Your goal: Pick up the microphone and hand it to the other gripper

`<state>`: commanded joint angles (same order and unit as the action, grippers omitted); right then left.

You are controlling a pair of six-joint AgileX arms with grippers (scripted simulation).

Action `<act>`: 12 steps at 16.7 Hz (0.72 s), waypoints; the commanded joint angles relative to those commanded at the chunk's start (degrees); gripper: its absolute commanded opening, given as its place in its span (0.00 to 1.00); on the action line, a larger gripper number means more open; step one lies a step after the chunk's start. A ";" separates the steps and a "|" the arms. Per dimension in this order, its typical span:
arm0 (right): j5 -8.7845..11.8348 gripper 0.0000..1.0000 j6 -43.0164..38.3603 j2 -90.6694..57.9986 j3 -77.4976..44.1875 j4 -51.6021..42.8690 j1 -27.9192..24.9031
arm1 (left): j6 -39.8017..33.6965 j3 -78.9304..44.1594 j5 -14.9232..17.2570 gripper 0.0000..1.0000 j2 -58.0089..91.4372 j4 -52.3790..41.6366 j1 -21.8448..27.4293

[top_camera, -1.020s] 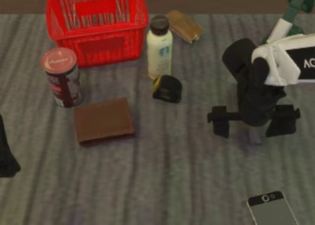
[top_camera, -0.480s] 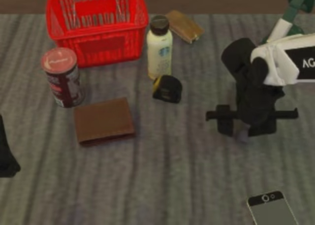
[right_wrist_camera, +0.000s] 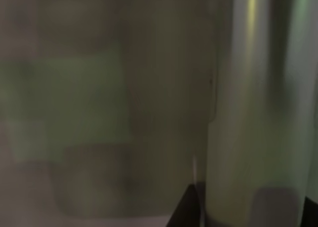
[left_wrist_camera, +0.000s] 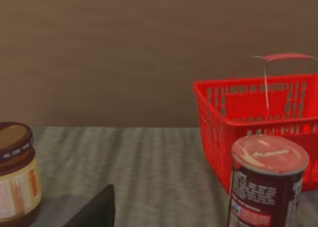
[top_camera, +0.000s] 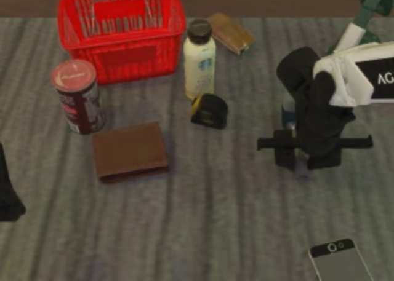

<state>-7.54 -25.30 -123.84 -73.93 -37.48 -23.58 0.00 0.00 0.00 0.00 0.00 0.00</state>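
Right claw (top_camera: 303, 161) sits low over the counter (top_camera: 234, 213) at its right side, clenched on the microphone (top_camera: 303, 165), which is almost wholly hidden beneath it; only a grey sliver shows between the fingers. Tape measure (top_camera: 209, 110) and cream bottle (top_camera: 200, 59) stand to its left. Left claw (top_camera: 7, 195) rests parked at the left edge; its state cannot be told.

Top view overhead; left wrist low — both see basket (top_camera: 123, 32).
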 joint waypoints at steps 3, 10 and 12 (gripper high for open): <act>2.36 0.00 -1.48 2.34 -1.23 -0.46 -0.69 | 0.00 0.00 0.00 1.00 0.00 0.00 0.00; 7.07 0.00 3.24 5.16 2.42 15.56 -0.99 | 0.00 0.00 0.00 1.00 0.00 0.00 0.00; 9.55 0.00 5.69 6.68 4.83 24.60 -1.01 | 0.00 0.00 0.00 1.00 0.00 0.00 0.00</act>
<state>2.01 -19.62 -117.17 -69.10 -12.88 -24.59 0.00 0.00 0.00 0.00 0.00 0.00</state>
